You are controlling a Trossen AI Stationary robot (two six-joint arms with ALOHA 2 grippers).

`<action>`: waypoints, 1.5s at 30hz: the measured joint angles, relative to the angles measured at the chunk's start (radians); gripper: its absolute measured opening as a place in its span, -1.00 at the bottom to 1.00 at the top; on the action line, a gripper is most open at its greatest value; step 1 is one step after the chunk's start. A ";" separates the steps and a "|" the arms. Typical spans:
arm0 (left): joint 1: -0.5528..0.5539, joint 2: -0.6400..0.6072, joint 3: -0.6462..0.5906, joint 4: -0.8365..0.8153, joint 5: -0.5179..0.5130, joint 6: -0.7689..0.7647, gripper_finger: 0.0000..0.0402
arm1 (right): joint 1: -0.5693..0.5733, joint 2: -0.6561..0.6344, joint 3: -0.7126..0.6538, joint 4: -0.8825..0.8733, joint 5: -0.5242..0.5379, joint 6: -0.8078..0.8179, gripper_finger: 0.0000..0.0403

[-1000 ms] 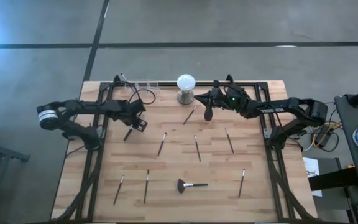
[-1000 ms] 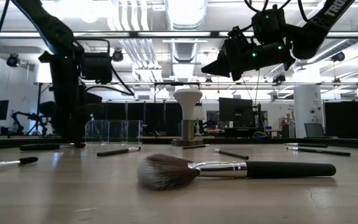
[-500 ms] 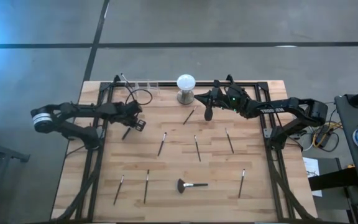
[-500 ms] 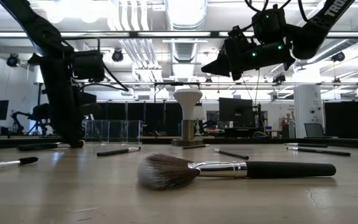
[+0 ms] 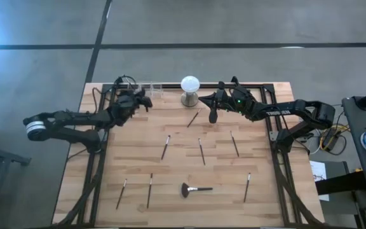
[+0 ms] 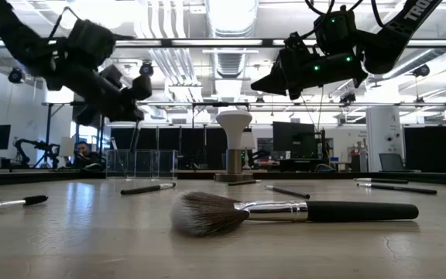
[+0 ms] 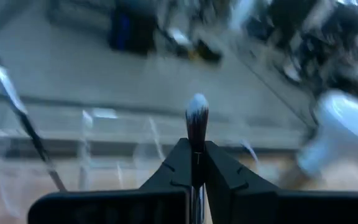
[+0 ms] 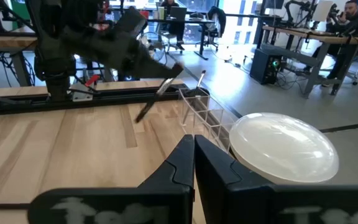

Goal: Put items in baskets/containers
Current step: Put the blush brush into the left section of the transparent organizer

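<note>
The left tool (image 5: 142, 102) is gripping a slim makeup brush (image 7: 196, 127) beside the row of clear cups (image 5: 150, 88) at the tabletop's (image 5: 189, 172) far edge; next, lowering it inside. The right tool (image 5: 212, 114), fingers together and empty, is hovering near the white globe (image 5: 190, 84)

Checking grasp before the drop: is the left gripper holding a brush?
Yes, the left gripper is shut on a brush whose bristle tip pokes out beyond its fingers.

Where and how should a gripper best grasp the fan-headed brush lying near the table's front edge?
Grip the fan brush on its straight black handle, just behind the silvery collar, coming straight down from above. It lies flat with bare table around it, and the bristles are too soft to hold.
</note>
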 joint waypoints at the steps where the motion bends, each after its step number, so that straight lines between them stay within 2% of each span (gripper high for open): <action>1: 0.008 0.019 -0.011 0.059 -0.026 0.025 -0.92 | -0.001 0.000 0.000 0.000 0.000 0.001 -0.96; 5: 0.062 0.078 -0.002 0.307 -0.053 0.166 -0.92 | -0.002 0.000 0.000 0.004 0.000 0.001 -0.96; 10: 0.143 0.116 0.047 0.402 -0.060 0.295 -0.92 | -0.002 0.000 -0.001 0.005 0.000 0.003 -0.96; 13: 0.193 0.118 0.062 0.399 -0.070 0.339 -0.92 | -0.002 0.000 -0.001 0.005 0.000 0.003 -0.96; 23: 0.324 0.149 0.062 0.365 -0.068 0.308 -0.92 | -0.003 0.001 -0.001 0.006 0.000 0.003 -0.96; 45: 0.368 0.372 0.064 0.478 -0.066 0.260 -0.92 | -0.003 0.001 -0.001 0.007 0.000 0.000 -0.96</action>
